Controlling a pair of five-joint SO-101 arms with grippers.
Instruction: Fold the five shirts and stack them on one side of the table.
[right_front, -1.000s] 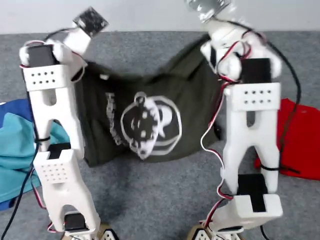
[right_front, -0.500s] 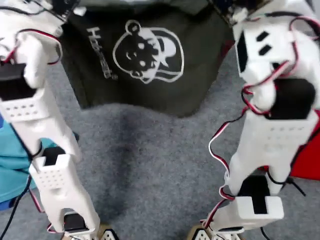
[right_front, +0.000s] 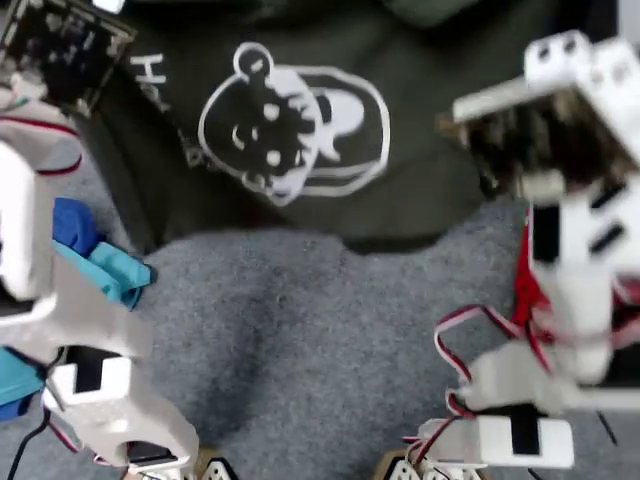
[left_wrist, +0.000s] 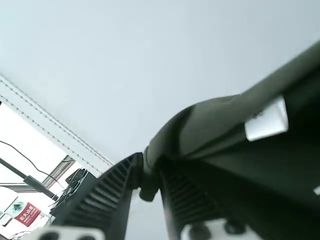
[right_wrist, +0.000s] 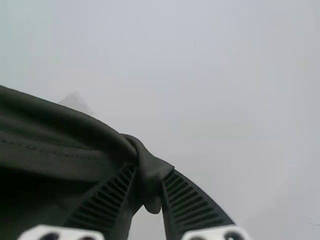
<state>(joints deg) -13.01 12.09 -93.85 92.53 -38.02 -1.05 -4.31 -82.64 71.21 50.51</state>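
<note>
Dark green shirt (right_front: 300, 130) hangs spread above the grey desk (right_front: 300, 350), an edge pinched tight in your left claw (left_wrist: 148, 182) and another in your right claw (right_wrist: 147, 194), so lower both level and avoid draping its hem over the teal shirt (right_front: 112, 275) or the red shirt (right_front: 524, 292) alongside.

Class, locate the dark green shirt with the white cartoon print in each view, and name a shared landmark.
High view: dark green shirt across the top, print facing the camera.
Left wrist view: bunched edge clamped in the left tool.
Right wrist view: bunched edge clamped in the right tool.
Shared landmark: the shirt's dark cloth, clamped at both ends.
</note>
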